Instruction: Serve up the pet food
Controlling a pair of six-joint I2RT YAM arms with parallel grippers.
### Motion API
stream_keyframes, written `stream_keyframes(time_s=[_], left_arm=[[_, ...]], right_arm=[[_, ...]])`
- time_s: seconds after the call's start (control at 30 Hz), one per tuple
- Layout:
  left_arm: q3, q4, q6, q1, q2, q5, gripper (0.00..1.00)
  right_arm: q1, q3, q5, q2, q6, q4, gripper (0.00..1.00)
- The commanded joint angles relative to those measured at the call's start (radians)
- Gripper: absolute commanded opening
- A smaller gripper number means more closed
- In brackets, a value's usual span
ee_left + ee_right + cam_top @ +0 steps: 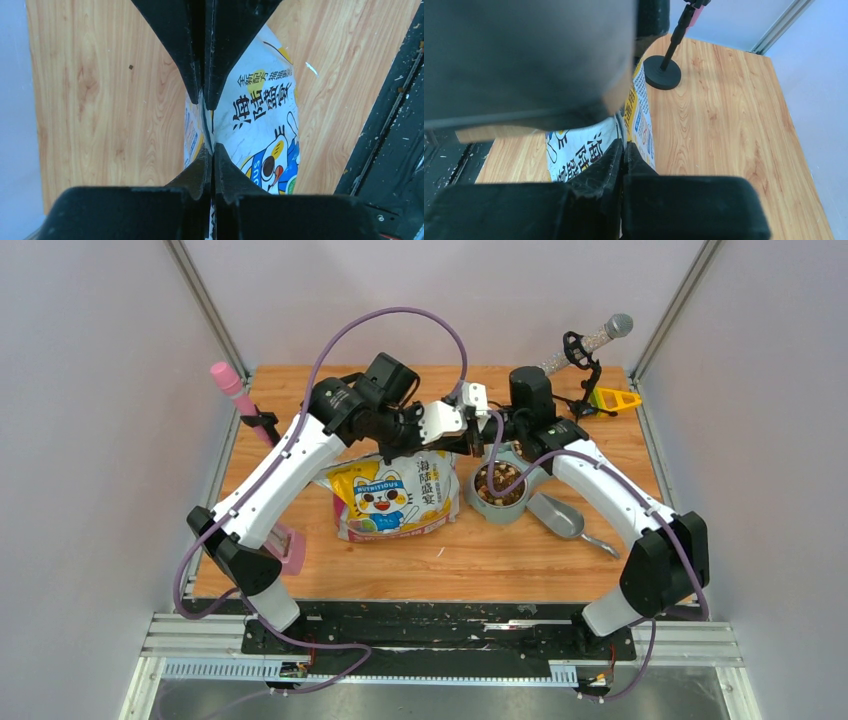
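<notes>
The pet food [498,483], brown and tan kibble, lies in a grey bowl [471,498] right of centre. The cartoon-cat bag [395,495] stands beside it on the left, with its top edge hidden under both wrists. My left gripper [458,430] is shut on the bag's top edge [209,125]; the bag [260,125] hangs below the fingers. My right gripper [495,432] is also shut on the bag's edge [624,147], with the bag's printed face [579,155] to its left. A grey scoop [556,515] lies empty right of the bowl.
A pink brush [232,380] on a stand is at the back left, and a pink block [291,546] is at the front left. A grey-tipped wand [592,341] on a black stand and a yellow piece [613,398] are at the back right. A black round stand base [662,72] shows in the right wrist view.
</notes>
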Motion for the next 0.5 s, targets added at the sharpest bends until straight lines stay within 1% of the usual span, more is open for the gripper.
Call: stream_keyframes(time_s=[0.0,0.07,0.1,0.13,0.17,0.2,0.23,0.27,0.3,0.33,0.47], left_arm=[[0.067,0.169,0.017,-0.026,-0.059,0.016,0.0],[0.021,0.163,0.035,-0.026,-0.076,-0.014,0.0],[0.004,0.157,0.045,-0.026,-0.084,-0.03,0.08],[-0.033,0.145,0.065,-0.026,-0.09,-0.068,0.13],[-0.054,0.142,0.074,-0.025,-0.107,-0.09,0.22],[-0.099,0.134,0.095,-0.025,-0.119,-0.119,0.28],[-0.119,0.131,0.104,-0.024,-0.141,-0.126,0.39],[-0.155,0.127,0.116,-0.024,-0.152,-0.133,0.42],[-0.169,0.127,0.118,-0.023,-0.168,-0.135,0.45],[-0.187,0.127,0.122,-0.023,-0.173,-0.141,0.45],[-0.203,0.13,0.133,-0.008,-0.18,-0.149,0.42]], right_arm=[[0.017,0.0,0.032,-0.034,-0.14,-0.073,0.0],[0.014,-0.006,0.039,-0.05,-0.179,-0.102,0.0],[0.012,-0.009,0.051,-0.059,-0.196,-0.11,0.0],[0.008,-0.009,0.063,-0.066,-0.201,-0.117,0.0],[0.002,-0.004,0.07,-0.07,-0.206,-0.13,0.0],[-0.004,0.004,0.07,-0.071,-0.212,-0.147,0.0],[-0.007,0.014,0.068,-0.07,-0.217,-0.165,0.0],[-0.008,0.021,0.066,-0.069,-0.224,-0.18,0.0],[-0.008,0.032,0.059,-0.065,-0.227,-0.194,0.0],[-0.007,0.043,0.047,-0.061,-0.228,-0.208,0.0],[-0.006,0.094,0.023,-0.042,-0.219,-0.26,0.0]])
